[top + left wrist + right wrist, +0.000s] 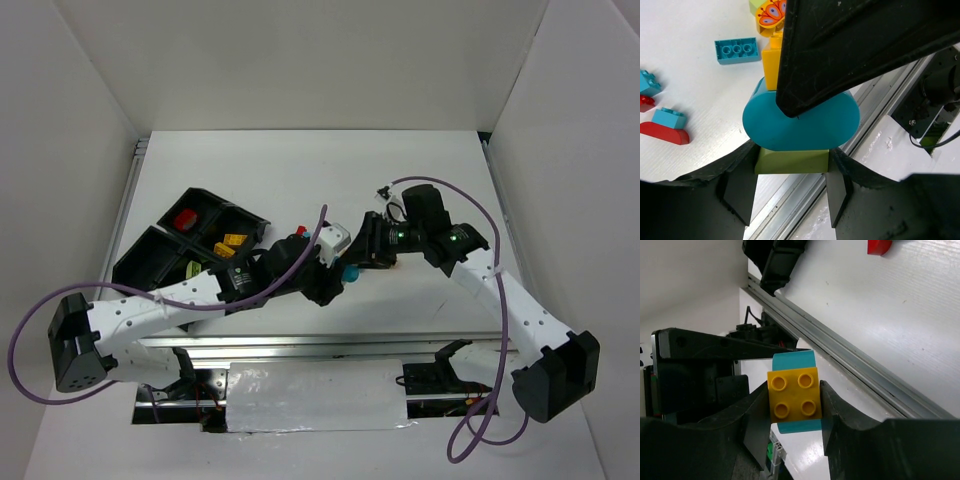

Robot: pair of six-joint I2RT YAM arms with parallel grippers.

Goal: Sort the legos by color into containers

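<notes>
A stack of three legos hangs between both grippers high above the middle of the table. My left gripper [792,172] is shut on its lime green brick [792,161]. A rounded cyan-blue brick [800,125] sits on the green one, with a yellow brick [771,65] beyond it. My right gripper [794,402] is shut on that yellow four-stud brick [793,396], the cyan one [795,360] showing behind. In the top view the two grippers [338,272] [372,250] meet at mid-table. The black tray [228,203] holds a red brick [185,219], yellow bricks [232,243] and a green one [195,268] in separate compartments.
Loose legos lie on the table behind the stack: a flat cyan brick [737,50], a cyan brick on a red one [665,132], another cyan one [647,82] and an orange butterfly brick [772,12]. The metal rail [805,200] runs in front of the left gripper.
</notes>
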